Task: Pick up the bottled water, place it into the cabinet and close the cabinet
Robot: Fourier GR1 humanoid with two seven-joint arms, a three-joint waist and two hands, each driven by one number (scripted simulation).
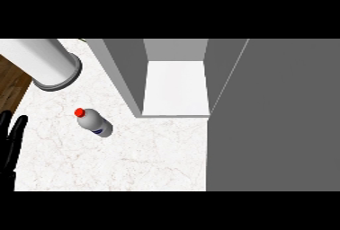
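Seen from steeply above: a broad white marble-veined counter (133,161), spreading from the left edge to the middle and carrying everything else. At the right, a tall flat grey cabinet door (279,126), swung wide and presumably left that way so the opening stays free for loading. Beside it, toward the middle, a grey-walled cabinet (119,76) with a bare white shelf floor (176,87) inside, nothing visible on it, so no sign of the placing step done. At upper left, a large white cylinder with a grey base ring (46,63), standing on the counter near its edge, well apart from the cabinet mouth and out of the likely carrying path. Nearer the centre-left, a small white plastic water bottle with a red cap (94,122) and a dark mark low on its body, standing on the marble, apart from the cabinet's left wall and from the cylinder; cap toward the upper left as seen from above. Untouched, so pick-up judged not yet begun. At the far left edge, a black left hand (12,134), fingers straight, pointing up and slightly apart, clamped on nothing, resting near the counter's edge and well short of the bottle. Of the right hand, nothing in view. Next move, at a guess: a reach to the bottle's body.
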